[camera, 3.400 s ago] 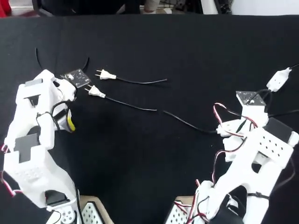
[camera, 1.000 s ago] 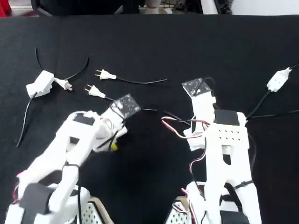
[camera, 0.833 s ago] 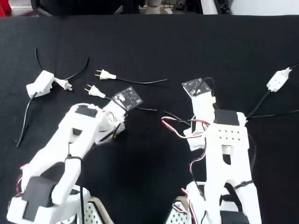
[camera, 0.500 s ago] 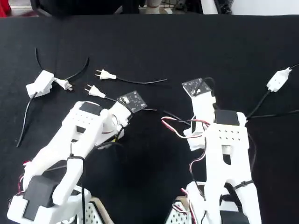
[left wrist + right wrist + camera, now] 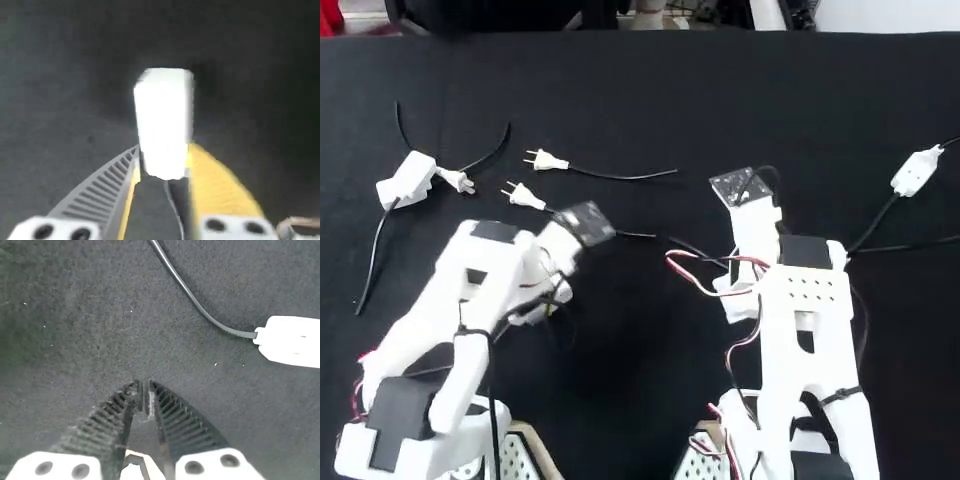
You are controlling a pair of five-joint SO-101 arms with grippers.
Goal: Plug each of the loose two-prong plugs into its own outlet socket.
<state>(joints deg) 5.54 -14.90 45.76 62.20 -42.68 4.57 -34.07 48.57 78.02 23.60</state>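
The far plug (image 5: 545,159) and near plug (image 5: 523,195) lie with prongs pointing left, cords trailing right. The left gripper (image 5: 162,165) clamps a blurred white block (image 5: 164,115); the right gripper (image 5: 145,387) has its fingers pressed together.

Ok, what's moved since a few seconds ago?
The left arm swung from over the left socket toward the middle, ending beside the nearer loose plug; its pincer holds a white block. The right arm swung from near the right socket to the centre, then kept still. That plug, the farther plug and the right socket stayed put.
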